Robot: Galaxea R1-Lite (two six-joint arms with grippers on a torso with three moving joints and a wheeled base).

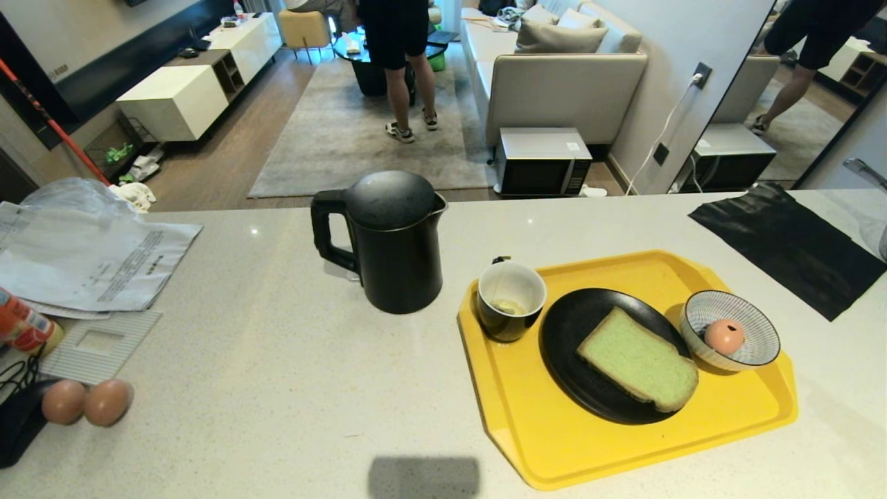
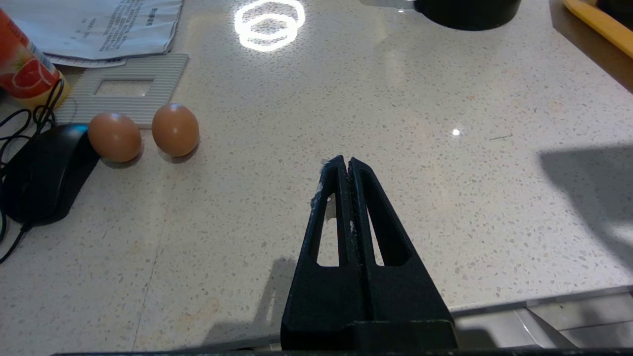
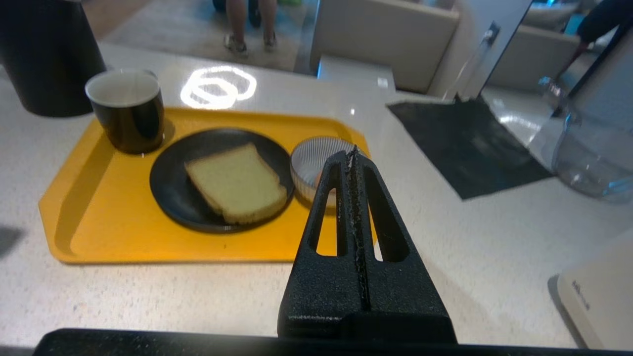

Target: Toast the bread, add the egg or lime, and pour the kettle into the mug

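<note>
The pale green bread (image 1: 639, 360) lies on a black plate (image 1: 565, 333) on the yellow tray (image 1: 533, 430). The pinkish egg (image 1: 724, 336) sits in a striped bowl (image 1: 752, 315) at the tray's right. The black mug (image 1: 511, 301), white inside, stands at the tray's back left. The tall black kettle (image 1: 395, 242) stands left of the tray, handle to the left. No lime shows. Neither arm is in the head view. My right gripper (image 3: 352, 151) is shut and empty, held over the counter near the tray's front right, facing the bowl (image 3: 311, 163) and bread (image 3: 235, 183). My left gripper (image 2: 344, 160) is shut and empty over bare counter.
Two brown eggs (image 1: 86, 400), a black mouse (image 2: 44, 173), papers (image 1: 90, 256), a grey card frame (image 1: 100, 343) and an orange can (image 1: 21, 326) sit at the left. A black mat (image 1: 790, 242) lies back right, with a clear jug (image 3: 593, 153) beyond. A person stands on the rug beyond the counter.
</note>
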